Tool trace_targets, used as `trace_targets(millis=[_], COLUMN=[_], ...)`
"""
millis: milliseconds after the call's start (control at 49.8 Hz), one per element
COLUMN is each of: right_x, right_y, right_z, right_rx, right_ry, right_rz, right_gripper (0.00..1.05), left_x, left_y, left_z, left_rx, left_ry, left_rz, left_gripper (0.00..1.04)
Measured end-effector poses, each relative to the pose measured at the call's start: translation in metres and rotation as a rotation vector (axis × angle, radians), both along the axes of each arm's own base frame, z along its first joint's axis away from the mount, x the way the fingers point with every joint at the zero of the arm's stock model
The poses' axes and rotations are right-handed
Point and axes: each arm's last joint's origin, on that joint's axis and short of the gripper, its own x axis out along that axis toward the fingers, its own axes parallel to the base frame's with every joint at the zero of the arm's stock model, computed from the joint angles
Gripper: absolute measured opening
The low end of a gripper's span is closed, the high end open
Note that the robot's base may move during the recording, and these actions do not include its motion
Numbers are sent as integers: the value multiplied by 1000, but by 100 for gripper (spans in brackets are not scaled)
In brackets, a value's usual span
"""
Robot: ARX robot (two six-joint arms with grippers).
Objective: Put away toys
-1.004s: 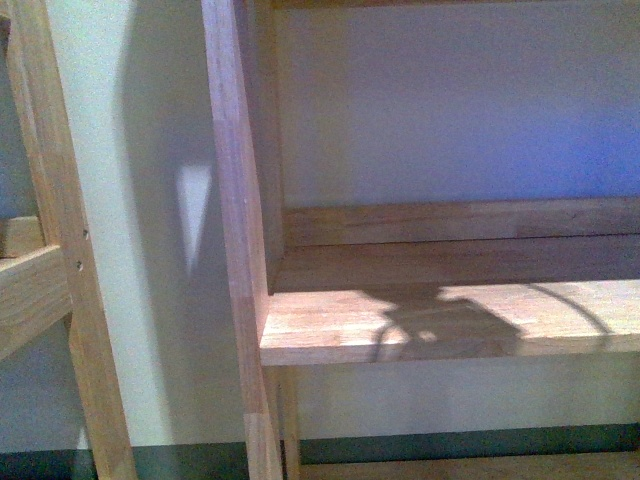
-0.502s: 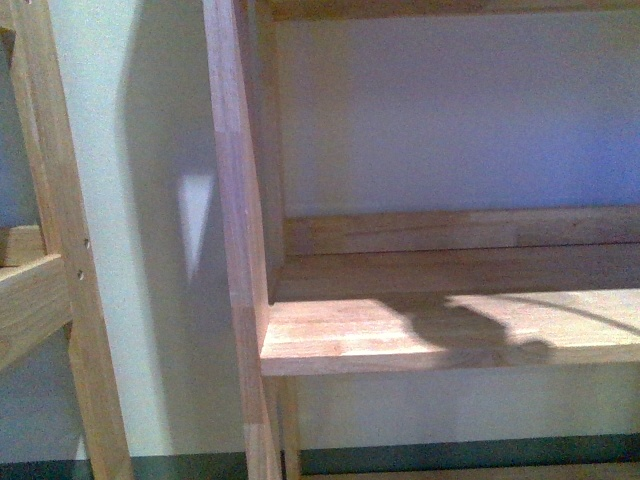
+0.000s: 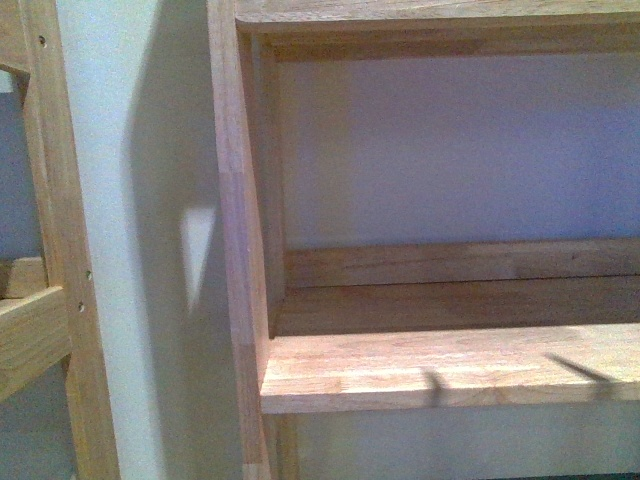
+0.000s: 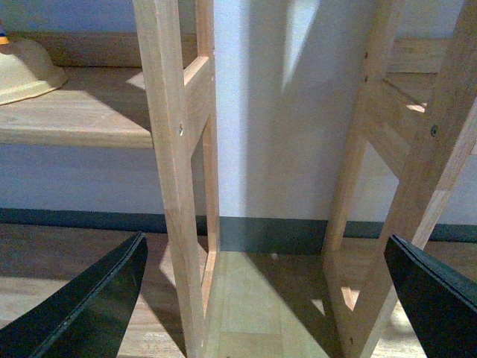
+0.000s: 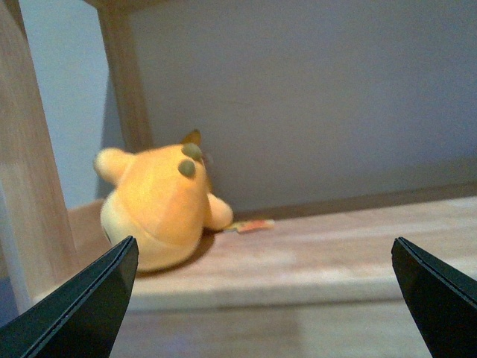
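The toy (image 5: pixel 160 205), an orange-yellow plush with a paler underside and two small dark marks, sits on a wooden shelf board (image 5: pixel 335 246) close to the shelf's side post, with a small orange tag beside it. My right gripper (image 5: pixel 264 240) is open, level with the board's front edge and short of the plush, which lies off toward one finger; nothing is between the fingers. My left gripper (image 4: pixel 264 239) is open and holds nothing, facing the gap between two wooden shelf frames above the floor. Neither gripper shows in the front view.
The front view shows a wooden shelf unit (image 3: pixel 430 370) with an upright post (image 3: pixel 235 250) and a second frame (image 3: pixel 60 250) to its left against a pale wall. A pale yellow rounded object (image 4: pixel 22 71) rests on a shelf in the left wrist view. Wooden uprights (image 4: pixel 175 171) stand close ahead.
In the front view the shelf board has slid lower in the picture and an upper shelf edge has come into sight. The broad shadow on the board has shrunk to two thin streaks.
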Motion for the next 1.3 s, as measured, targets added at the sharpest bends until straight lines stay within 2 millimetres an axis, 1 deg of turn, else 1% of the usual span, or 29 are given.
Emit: trace_targets(millis=[20,80,141,161,261,301,341,361,381,422,442,502,522,602,642,723,803,823,863,903,923,1024,1084,1305], right_x=[-3,-21,-33,-38,-57,-61,-67,-69,-71,-72,-71,-69,-68,-67,-68,-69,-69,-69,-69,-69,-69,-69,-69,-69], right_y=[-1,-8,-12,-14,-15,-15,-14,-13,-12,-10,-9,-7,-7,-8,-10,-13,-17,-18,-22,-23,-24,-24,-24,-24], right_z=[-3,-34,-59,-72,-122,-134,-156,-165,-178,-193,-203,-219,-221,-230,-236,-242,-246,-247,-250,-251,-254,-262,-265,-272], right_rx=[-3,-20,-22,-21,-9,-9,-16,-22,-33,-44,-62,-95,-103,-201,-218,-219,-223,-221,-217,-214,-211,-211,-211,-210], right_ry=[2,35,61,84,148,164,173,169,163,167,183,217,229,403,448,461,454,454,456,458,461,463,464,462], right_rz=[-3,-35,-53,-64,-114,-128,-160,-175,-196,-212,-219,-213,-212,-118,-106,-112,-78,-86,-100,-112,-120,-114,-115,-115], right_gripper=[104,104,104,104,104,104,104,104,104,104,104,104,104,88,79,66,55,54,46,42,35,17,19,18], left_x=[0,0,0,0,0,0,0,0,0,0,0,0,0,0,0,0,0,0,0,0,0,0,0,0], left_y=[0,0,0,0,0,0,0,0,0,0,0,0,0,0,0,0,0,0,0,0,0,0,0,0], left_z=[0,0,0,0,0,0,0,0,0,0,0,0,0,0,0,0,0,0,0,0,0,0,0,0], left_rx=[0,0,0,0,0,0,0,0,0,0,0,0,0,0,0,0,0,0,0,0,0,0,0,0], left_ry=[0,0,0,0,0,0,0,0,0,0,0,0,0,0,0,0,0,0,0,0,0,0,0,0], left_rz=[0,0,0,0,0,0,0,0,0,0,0,0,0,0,0,-1,0,0,0,0,0,0,0,0], left_gripper=[99,99,99,99,99,99,99,99,99,99,99,99,99,99,99,99,99,99,99,99,99,99,99,99])
